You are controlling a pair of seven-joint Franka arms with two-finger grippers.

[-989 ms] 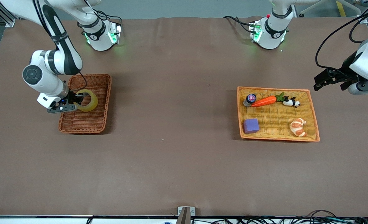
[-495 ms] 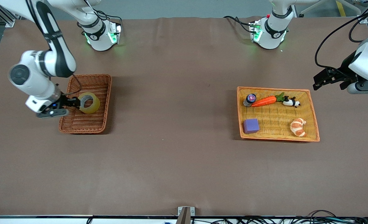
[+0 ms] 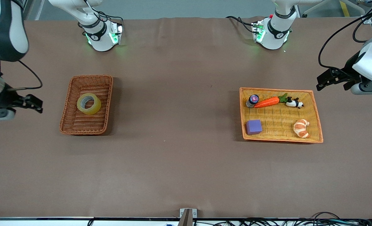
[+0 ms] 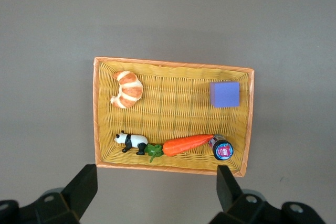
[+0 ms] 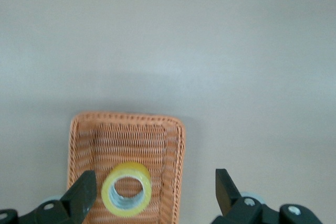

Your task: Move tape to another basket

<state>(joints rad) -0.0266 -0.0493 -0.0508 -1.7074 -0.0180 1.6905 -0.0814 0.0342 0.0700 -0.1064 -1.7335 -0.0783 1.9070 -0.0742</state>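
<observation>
Brown cloth covers the table (image 3: 179,157), where the right hand (image 3: 32,103), a second ago gripping the tape (image 3: 89,103), has pulled away toward the table's edge, fingers spread and empty. The tape lies flat in the basket (image 3: 87,127). The left hand (image 3: 327,80) waits, open, beside the yellow tray (image 3: 281,139).

Front view: high, facing both robot bases, covering the whole table (image 3: 179,163). Each wrist view looks straight down from well above — left onto the orange-rimmed tray (image 4: 96,108), right onto the basket (image 5: 72,145) — both also in front view.
</observation>
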